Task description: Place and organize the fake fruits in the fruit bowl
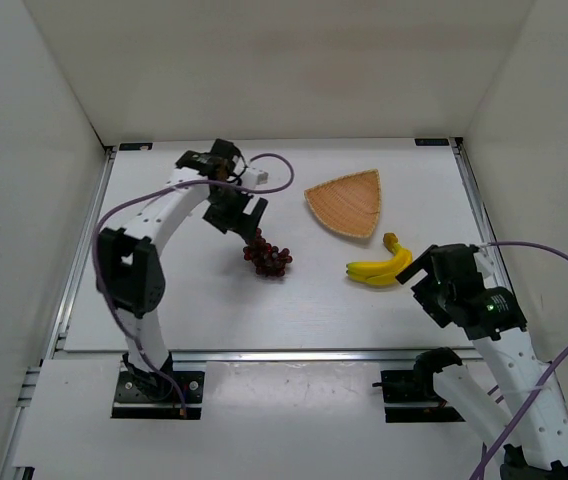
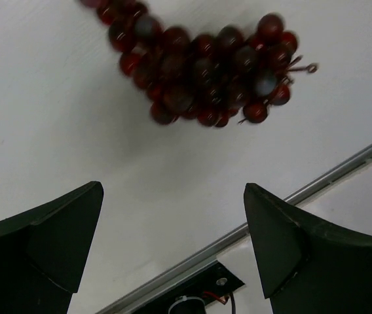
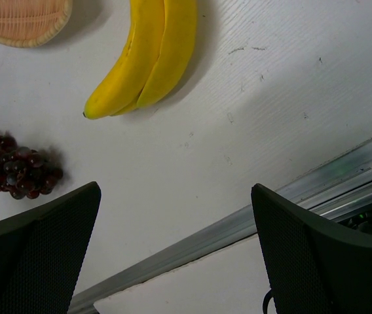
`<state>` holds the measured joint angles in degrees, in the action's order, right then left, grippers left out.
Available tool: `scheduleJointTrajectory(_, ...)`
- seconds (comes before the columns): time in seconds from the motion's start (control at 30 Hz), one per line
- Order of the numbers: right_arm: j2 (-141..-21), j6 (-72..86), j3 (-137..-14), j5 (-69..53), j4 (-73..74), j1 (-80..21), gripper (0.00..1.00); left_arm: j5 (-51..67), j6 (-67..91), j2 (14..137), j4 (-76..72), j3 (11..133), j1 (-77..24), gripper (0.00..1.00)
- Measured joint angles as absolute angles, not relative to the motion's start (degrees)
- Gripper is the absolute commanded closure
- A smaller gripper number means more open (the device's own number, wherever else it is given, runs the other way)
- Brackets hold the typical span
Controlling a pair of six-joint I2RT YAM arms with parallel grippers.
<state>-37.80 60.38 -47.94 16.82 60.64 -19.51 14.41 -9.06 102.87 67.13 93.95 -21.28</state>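
My left claw (image 2: 173, 196) is spread wide and grips nothing, poised just short of the grapes (image 2: 205, 72) on the table (image 1: 194, 310). That arm arches high from its base, wrist tipped down. My right claw (image 3: 176, 196) is equally open and empty, held well above the table beside the bananas (image 3: 147, 55). Both fruits lie outside the wicker bowl (image 1: 346, 203).
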Motion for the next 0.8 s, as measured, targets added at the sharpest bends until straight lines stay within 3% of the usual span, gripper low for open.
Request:
scheduleJointTrajectory(0.17,-37.19,60.23,-47.53,18.06,61.06,-19.51,0.0,16.14,-7.84,115.09,66.41,104.05,-26.79,0.0)
scheduleJointTrajectory(0.47,-36.32,60.9,-47.44,20.45,61.91,-19.51,0.0,13.5,-4.27,126.72,66.76,104.79,-28.71,0.0)
scheduleJointTrajectory(0.57,-36.32,61.14,-47.44,21.12,61.98,-19.51,0.0,13.52,-3.64,127.31,67.42,105.56,-28.6,0.18)
scheduleJointTrajectory(0.6,-36.32,61.19,-47.44,21.32,61.98,-19.51,0.0,13.47,-3.68,127.31,67.44,105.73,-28.64,0.35)
scheduleJointTrajectory(0.73,-36.56,61.3,-47.44,22.37,61.98,-19.51,0.0,13.02,-4.93,127.28,67.02,106.04,-28.56,0.76)
scheduleJointTrajectory(0.8,-36.97,61.32,-47.44,22.83,61.98,-19.51,0.0,13.15,-5.72,127.28,67.22,106.0,-28.64,0.87)
